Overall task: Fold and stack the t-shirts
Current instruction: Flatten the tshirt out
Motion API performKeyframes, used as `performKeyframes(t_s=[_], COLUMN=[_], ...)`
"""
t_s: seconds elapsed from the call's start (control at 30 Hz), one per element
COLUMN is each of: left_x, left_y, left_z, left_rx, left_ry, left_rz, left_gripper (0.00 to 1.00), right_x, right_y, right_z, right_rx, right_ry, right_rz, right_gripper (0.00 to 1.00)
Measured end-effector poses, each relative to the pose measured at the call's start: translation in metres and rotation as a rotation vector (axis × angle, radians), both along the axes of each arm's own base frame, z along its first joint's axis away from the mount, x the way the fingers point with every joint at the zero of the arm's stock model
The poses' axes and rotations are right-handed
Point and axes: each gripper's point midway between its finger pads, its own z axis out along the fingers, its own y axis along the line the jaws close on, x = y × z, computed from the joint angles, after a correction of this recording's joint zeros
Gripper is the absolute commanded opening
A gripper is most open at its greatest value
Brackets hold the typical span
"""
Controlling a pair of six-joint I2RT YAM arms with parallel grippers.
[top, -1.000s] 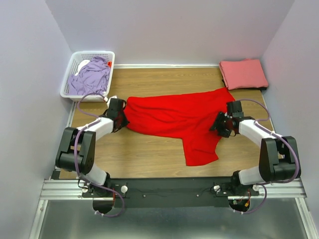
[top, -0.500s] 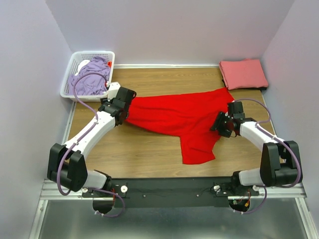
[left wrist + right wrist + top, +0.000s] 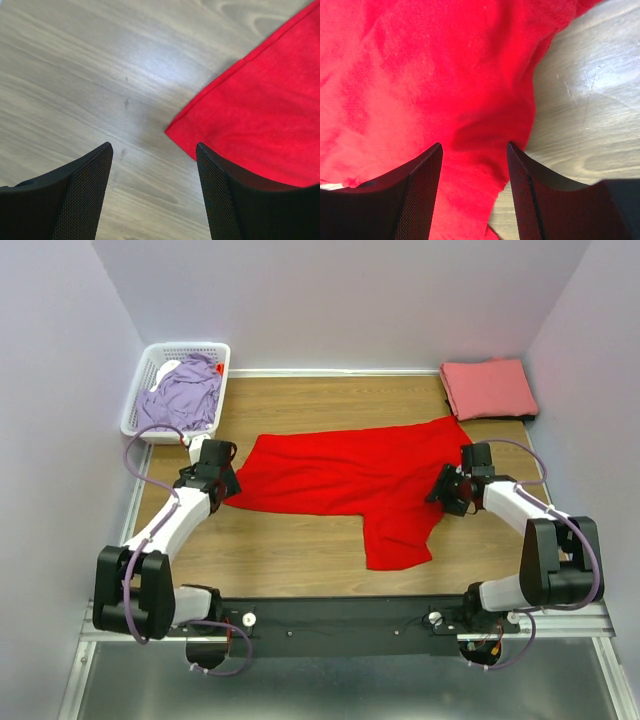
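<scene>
A bright red t-shirt (image 3: pixel 340 475) lies spread across the middle of the wooden table (image 3: pixel 290 550), with one part hanging toward the near edge. My left gripper (image 3: pixel 218 478) is open just off the shirt's left corner (image 3: pixel 180 132). In the left wrist view bare wood shows between its fingertips, left gripper (image 3: pixel 154 147). My right gripper (image 3: pixel 447 490) is open low over the shirt's right edge (image 3: pixel 520 100), red cloth under its jaws, right gripper (image 3: pixel 474 146). A folded salmon-pink t-shirt (image 3: pixel 488 388) sits at the back right. A lavender t-shirt (image 3: pixel 182 395) lies crumpled in the basket.
The white lattice basket (image 3: pixel 135 408) stands at the back left corner, close behind my left arm. Walls close the table on the left, back and right. Bare wood lies along the near edge, left of the shirt's hanging part.
My left gripper lifted the shirt's left corner, let it go and drew back to the left, opening wide. The corner now lies flat. My right gripper has hardly moved.
</scene>
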Motion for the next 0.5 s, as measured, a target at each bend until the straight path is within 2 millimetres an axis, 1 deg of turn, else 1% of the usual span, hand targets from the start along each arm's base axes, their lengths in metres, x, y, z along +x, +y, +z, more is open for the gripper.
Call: performKeyframes(t_s=[0.1,0.27,0.37,0.43,0.5], left_x=[0.0,0.012,0.017,0.02,0.021], left_y=[-0.006,-0.022,-0.026,-0.026,-0.026], left_z=[-0.02,-0.044,-0.054,-0.057,-0.06], left_rx=[-0.06,-0.122,-0.132,-0.132,-0.127], left_ry=[0.03,0.073,0.103,0.112,0.122], left_rz=[-0.022,-0.071,-0.083,-0.089,-0.093], left_gripper=[0.75,0.75,0.73,0.7,0.68], right_x=[0.002,0.003,0.003,0.003,0.003], right_y=[-0.002,-0.002,-0.003,-0.003,-0.003], right_z=[-0.001,-0.001,-0.001,-0.001,-0.001], right_rx=[-0.005,-0.011,-0.013,-0.014,-0.014], right_ry=[0.002,0.002,0.001,0.001,-0.001], right_rz=[-0.001,0.005,0.009,0.009,0.01], right_gripper=[0.62,0.62,0.62,0.62,0.62])
